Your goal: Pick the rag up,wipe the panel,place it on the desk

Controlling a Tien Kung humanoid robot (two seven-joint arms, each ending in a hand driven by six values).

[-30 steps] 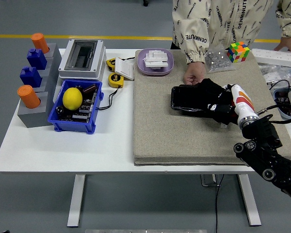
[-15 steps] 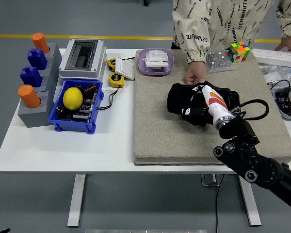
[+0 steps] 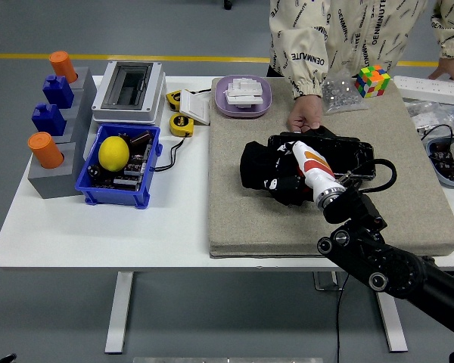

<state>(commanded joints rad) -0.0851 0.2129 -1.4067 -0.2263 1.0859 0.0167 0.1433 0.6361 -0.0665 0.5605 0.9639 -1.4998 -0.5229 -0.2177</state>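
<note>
Here the right hand (image 3: 276,175) is clamped on the black rag (image 3: 259,165) beside the panel (image 3: 346,151). Left of the panel, a blue bin (image 3: 91,180) holds a lemon (image 3: 113,153); a purple tray (image 3: 222,100) holds white pieces (image 3: 244,91).

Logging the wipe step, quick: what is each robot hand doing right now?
Right robot hand: on the black rag at the panel's left end; the grasp itself cannot be told.
Left robot hand: not in view.

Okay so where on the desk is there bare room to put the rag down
Bare white table in front of the blue bin, and open mat along its near-left corner. It is crowded behind: the bin, grey box, purple tray, and the panel under the right hand.
</note>
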